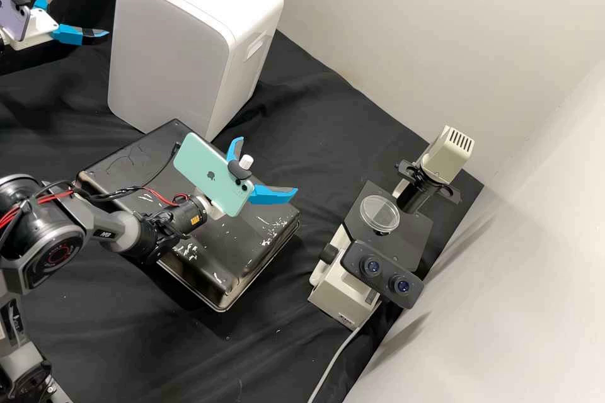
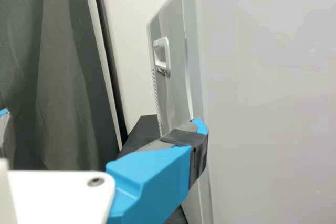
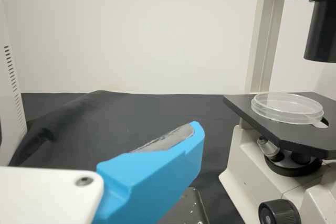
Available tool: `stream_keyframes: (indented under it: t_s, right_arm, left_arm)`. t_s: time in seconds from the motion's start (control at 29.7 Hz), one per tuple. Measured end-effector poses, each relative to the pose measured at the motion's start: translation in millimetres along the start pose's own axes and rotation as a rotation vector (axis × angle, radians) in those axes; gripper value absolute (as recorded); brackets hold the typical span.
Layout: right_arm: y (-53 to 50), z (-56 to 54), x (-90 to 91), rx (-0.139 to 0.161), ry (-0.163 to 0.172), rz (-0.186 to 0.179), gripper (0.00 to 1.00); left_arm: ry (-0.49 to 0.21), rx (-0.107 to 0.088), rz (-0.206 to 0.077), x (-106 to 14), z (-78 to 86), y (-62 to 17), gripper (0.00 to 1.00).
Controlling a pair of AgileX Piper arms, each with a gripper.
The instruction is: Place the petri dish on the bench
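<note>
Petri dish point(image 1: 380, 213) — well beyond right gripper point(image 1: 266, 165)

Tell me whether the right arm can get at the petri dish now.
Probably yes: the right gripper is open and faces the petri dish, which lies exposed on the microscope stage, with nothing standing between them.

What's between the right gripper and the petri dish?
Nothing but bare black cloth-covered bench, seen in the high view, separates the right gripper from the clear round plastic petri dish resting on the black microscope stage.
</note>
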Motion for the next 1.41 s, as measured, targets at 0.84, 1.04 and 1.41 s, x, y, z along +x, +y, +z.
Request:
stream_keyframes:
  t_s: [0.84, 1.04, 1.41]
  right_arm:
    - [0.0, 0.0, 0.0, 0.0, 0.0, 0.0, 1.0]
    - [0.0, 0.0, 0.0, 0.0, 0.0, 0.0, 1.0]
    - [0.0, 0.0, 0.0, 0.0, 0.0, 0.0, 1.0]
  left_arm:
    - [-0.019, 0.0, 0.002, -10.3, 6.0, 2.3, 1.0]
    - [-0.099, -0.002, 0.029, -32.4, 26.4, 12.2, 1.0]
    - [-0.289, 0.006, -0.006, -85.9, 54.2, -7.4, 1.0]
